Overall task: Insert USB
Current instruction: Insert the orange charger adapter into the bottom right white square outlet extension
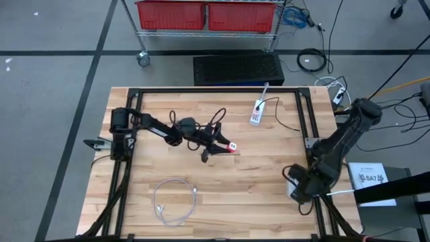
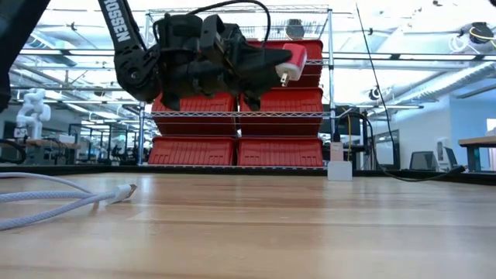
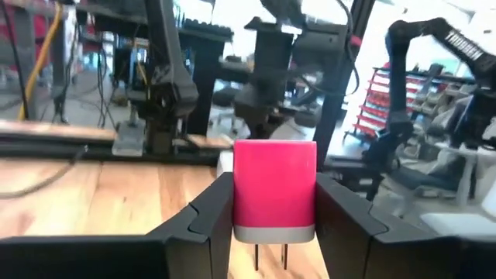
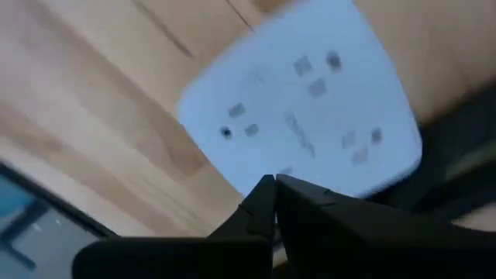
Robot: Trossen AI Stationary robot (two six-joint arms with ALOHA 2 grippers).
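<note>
My left gripper reaches over the table's middle and is shut on a red charger block with a white base and two metal prongs. In the low view the charger is held high above the wood. A white power strip lies flat toward the far edge, its cord running to the right; it also shows in the low view as the power strip. My right gripper is shut by the table's right edge, over a white socket block. My left gripper pinches the red charger's body between its two fingers, one finger on each opposite side. The fingers come roughly level, pointing toward the table's right. The charger is lifted clear, with its prongs pointing down. My right gripper's shut tips stand at the white socket block; I cannot tell whether they touch it.
A coiled white cable lies on the near left of the table, its plug resting on the wood. A black frame runs around the tabletop. Red bins stand on a rack beyond the far edge.
</note>
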